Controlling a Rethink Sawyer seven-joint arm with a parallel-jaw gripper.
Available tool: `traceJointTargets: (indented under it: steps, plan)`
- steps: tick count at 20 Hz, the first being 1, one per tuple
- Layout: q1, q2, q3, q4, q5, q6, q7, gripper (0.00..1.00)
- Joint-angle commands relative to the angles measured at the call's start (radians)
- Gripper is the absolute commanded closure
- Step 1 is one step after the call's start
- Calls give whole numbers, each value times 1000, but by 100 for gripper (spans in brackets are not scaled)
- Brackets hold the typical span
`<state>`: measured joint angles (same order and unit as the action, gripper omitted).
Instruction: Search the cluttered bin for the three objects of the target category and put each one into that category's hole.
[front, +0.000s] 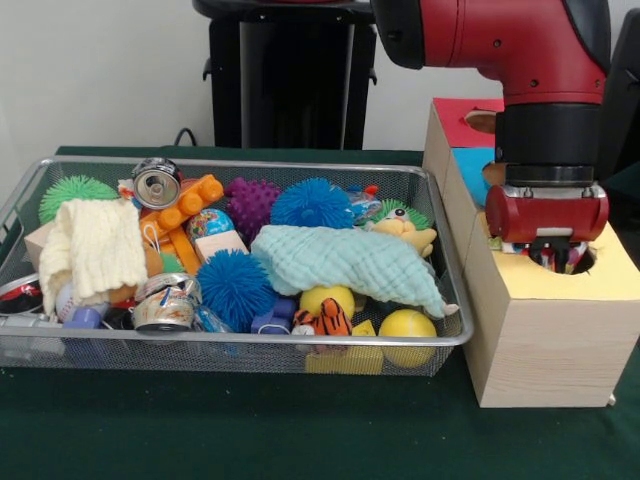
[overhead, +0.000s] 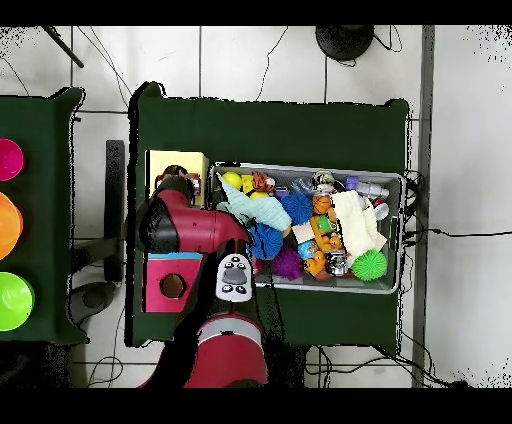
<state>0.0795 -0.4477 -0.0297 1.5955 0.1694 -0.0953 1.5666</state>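
The gripper (front: 553, 258) sits low in the hole (front: 585, 262) of the yellow-topped box (front: 540, 320), beside the mesh bin (front: 452, 300) on the counter (front: 250, 430). A polka-dot wrapper (front: 535, 252) shows between its closed-in fingers.

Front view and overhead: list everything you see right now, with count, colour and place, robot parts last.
Wire bin: one, silver mesh, on the green table.
Spiky balls: two blue, one purple, two green, in the bin.
Cans: two dented, at the bin's far side and near side.
Cloths: one cream, one pale green, draped over the clutter.
Yellow balls: two, at the bin's near rim.
Box: pale wood with yellow, blue and red tops, beside the bin.
Gripper: red and black, at the yellow top's hole, something dotted between the fingers.
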Motion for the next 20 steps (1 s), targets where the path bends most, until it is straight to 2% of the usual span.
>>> traceJointTargets:
  steps: [1, 9, 10, 20]
  plan:
    - [-62, 183, 60, 127, -8, -22, 237, 100]
    - [-75, 181, 72, 131, -33, -65, 235, 100]
    - [-78, 180, 74, 131, -36, -67, 233, 0]
    - [-36, 139, 29, 138, 10, 7, 215, 0]
